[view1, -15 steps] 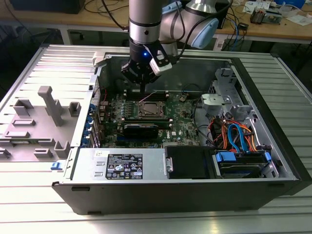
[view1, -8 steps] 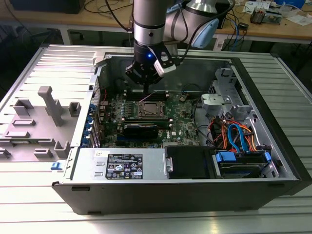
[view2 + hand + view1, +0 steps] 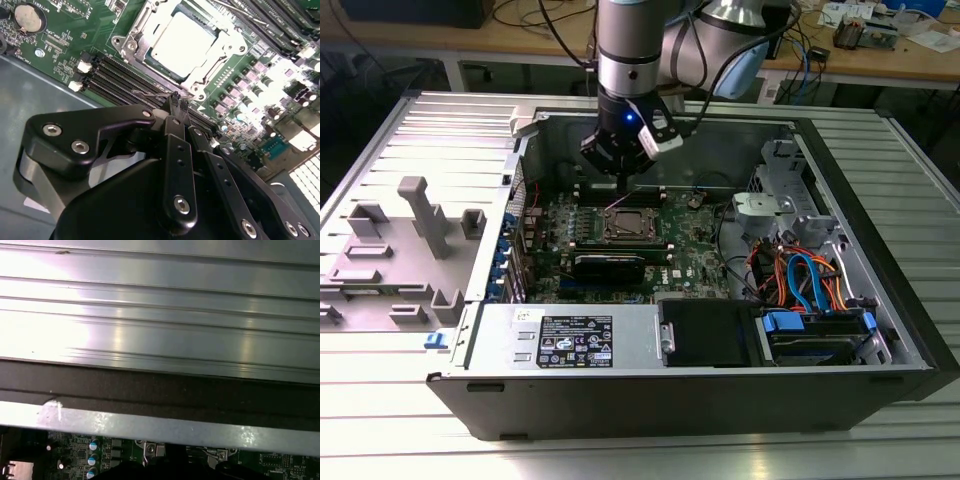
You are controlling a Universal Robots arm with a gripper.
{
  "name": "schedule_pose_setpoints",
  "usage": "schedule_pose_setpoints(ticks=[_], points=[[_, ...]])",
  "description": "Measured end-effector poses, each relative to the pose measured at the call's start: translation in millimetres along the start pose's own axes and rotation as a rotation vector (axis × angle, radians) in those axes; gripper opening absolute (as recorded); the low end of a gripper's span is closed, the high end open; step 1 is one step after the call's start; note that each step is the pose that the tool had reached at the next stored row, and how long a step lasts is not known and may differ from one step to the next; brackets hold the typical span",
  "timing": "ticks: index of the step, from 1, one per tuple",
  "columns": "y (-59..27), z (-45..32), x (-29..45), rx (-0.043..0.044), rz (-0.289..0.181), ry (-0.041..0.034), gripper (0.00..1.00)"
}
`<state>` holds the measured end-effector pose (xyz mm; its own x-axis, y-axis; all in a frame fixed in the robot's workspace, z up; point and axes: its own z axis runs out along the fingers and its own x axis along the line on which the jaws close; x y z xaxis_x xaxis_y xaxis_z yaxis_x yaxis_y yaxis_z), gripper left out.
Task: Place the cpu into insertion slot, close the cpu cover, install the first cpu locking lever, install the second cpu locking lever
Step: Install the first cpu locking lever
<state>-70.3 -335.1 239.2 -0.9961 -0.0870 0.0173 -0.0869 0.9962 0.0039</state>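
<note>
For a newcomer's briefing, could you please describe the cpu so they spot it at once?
Find the green board in the open case. Near its middle, by the tool, sits the cpu. It is a flat pale metal square in a silver cover, unlike the long black slots.

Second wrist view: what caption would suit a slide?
Pincer closed at the wire lever, beside the cpu seated under its silver cpu cover.

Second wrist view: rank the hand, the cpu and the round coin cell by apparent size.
Largest: hand, inflated by nearness to the camera.
Then cpu.
Smallest: round coin cell.
</note>
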Motion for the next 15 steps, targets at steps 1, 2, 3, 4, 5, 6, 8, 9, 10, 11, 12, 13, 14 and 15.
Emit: schedule_pose_setpoints(ticks=[1, 2, 3, 4, 5, 6, 8, 9, 10, 11, 12, 13, 14, 15], points=[[0.5, 1.0, -0.5, 0.0003, 0.0, 0.0001, 0.11], [1.0, 1.7, -1.3, 0.0011, 0.0, 0.0002, 0.11], [1.4, 2.8, -2.1, 0.0019, 0.0, 0.0002, 0.11], [1.7, 3.3, -2.6, 0.0026, 0.0, 0.0002, 0.11], [2.0, 4.1, -3.5, 0.0034, 0.0, 0.0002, 0.11], [2.2, 4.8, -4.0, 0.004, 0.0, 0.0004, 0.11], [2.5, 6.2, -5.1, 0.0043, 0.0, 0.0004, 0.11], [2.6, 6.9, -5.4, 0.0044, 0.0, 0.0003, 0.11], [2.7, 7.6, -5.9, 0.0043, 0.0, 0.0003, 0.11], [2.8, 8.0, -6.2, 0.0044, 0.0, 0.0004, 0.11], [2.7, 9.0, -7.2, 0.0045, 0.0, 0.0004, 0.11], [2.6, 10.1, -8.2, 0.0045, 0.0, 0.0005, 0.11], [2.6, 10.6, -8.7, 0.0045, 0.0, 0.0005, 0.11], [2.5, 11.1, -9.4, 0.0045, 0.0, 0.0005, 0.11]])
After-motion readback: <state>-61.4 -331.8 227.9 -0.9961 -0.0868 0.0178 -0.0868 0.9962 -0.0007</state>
